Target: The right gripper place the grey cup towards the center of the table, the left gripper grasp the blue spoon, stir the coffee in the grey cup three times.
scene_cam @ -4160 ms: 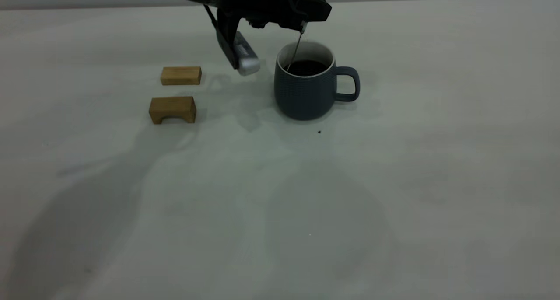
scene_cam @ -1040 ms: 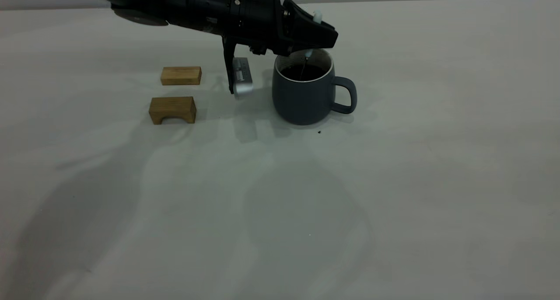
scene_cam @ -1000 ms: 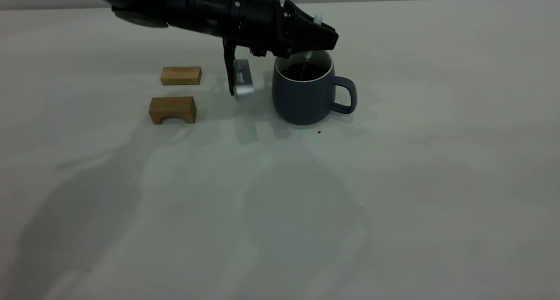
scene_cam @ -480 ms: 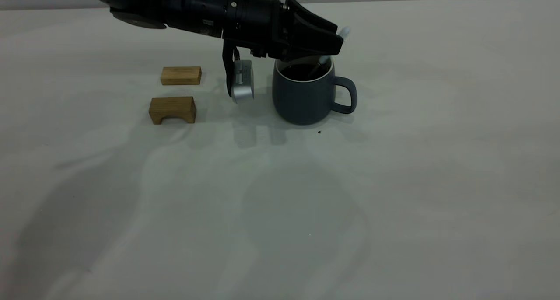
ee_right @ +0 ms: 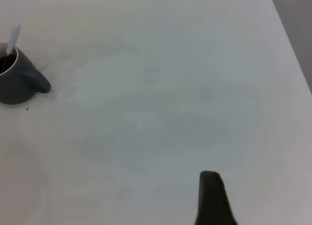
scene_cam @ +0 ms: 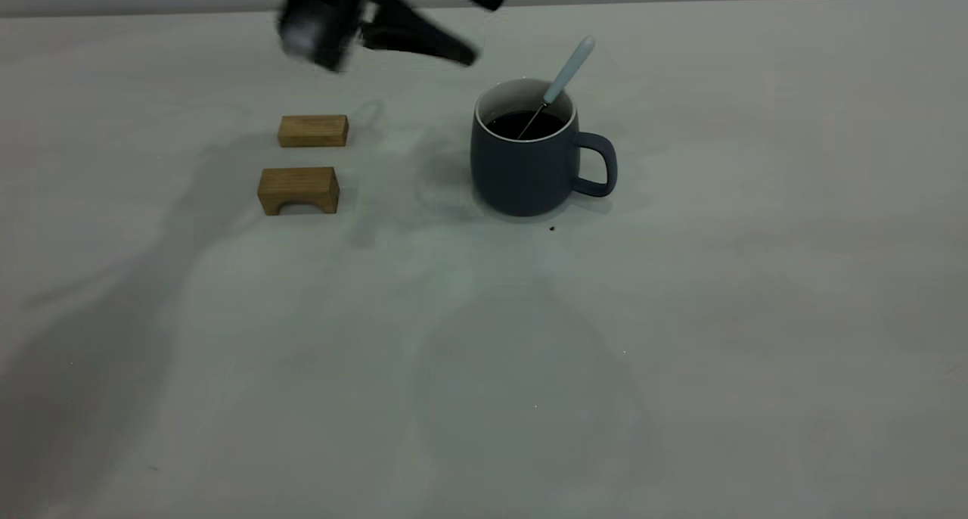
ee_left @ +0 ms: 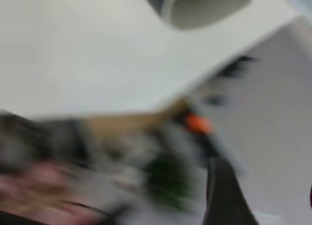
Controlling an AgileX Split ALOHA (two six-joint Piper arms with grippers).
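I read the task as close to finished, judging only from how things lie. Nearest the exterior camera the table (scene_cam: pixel 484 368) carries nothing but shadows. Farther in, the grey cup (scene_cam: pixel 525 163) stands upright near the middle of the table, its loop handle pointing to the exterior view's right, so the placing step looks done. A tiny dark speck (scene_cam: pixel 552 228) sits on the table just in front of the cup.

The blue spoon (scene_cam: pixel 569 69) stands in the cup with no gripper on it. Its long axis runs diagonally: thin metal neck down in the coffee (scene_cam: pixel 525 124), pale blue handle up and out over the far right part of the rim, tip pointing up and to the right. It leans on the rim, which I judge stable enough.

I cannot count stirs from this moment; the freed spoon suggests stirring is over and only arm retreat is left.

To the left of the cup lie two wooden blocks: the arched block (scene_cam: pixel 298 190) nearer, the flat block (scene_cam: pixel 312 131) behind it, well apart from the cup.

Farthest back, the left gripper (scene_cam: pixel 473 31) is high above the table, up and left of the cup, fingers spread wide and holding nothing.

The right gripper (ee_right: pixel 212 198) shows only one dark finger in its wrist view, far from the cup; I cannot tell how it is set.
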